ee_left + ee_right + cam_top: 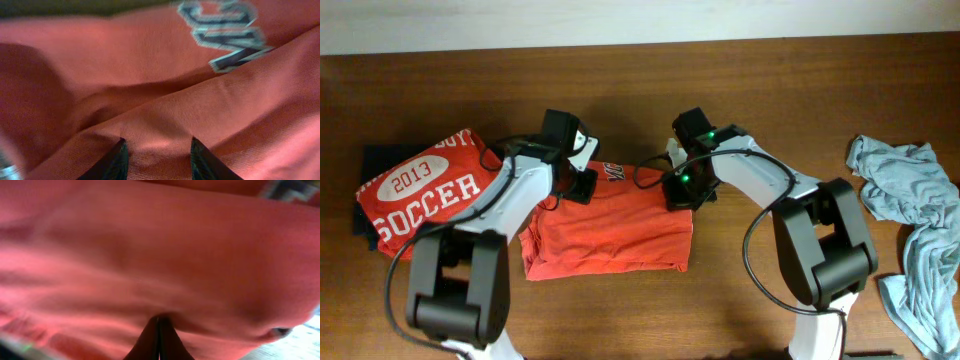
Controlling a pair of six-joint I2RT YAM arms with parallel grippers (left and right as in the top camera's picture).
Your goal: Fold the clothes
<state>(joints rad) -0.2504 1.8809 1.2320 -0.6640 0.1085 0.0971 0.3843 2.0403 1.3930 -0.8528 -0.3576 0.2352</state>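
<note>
Two arms overhead: left gripper (578,186) & right gripper (682,190) on top edge of orange-red shirt (610,235) at centre, SOCCER shirt (420,195) far left, grey-blue shirt (920,230) far right; left wrist: jaws part-open, fingertips (114,162) on red cloth; right wrist: jaws shut, empty, just over same cloth.

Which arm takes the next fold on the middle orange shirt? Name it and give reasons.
Can't tell yet. The right pincer is shut over the orange shirt, holding no cloth. The left pincer stands open on the fabric, seemingly gripping nothing.
</note>
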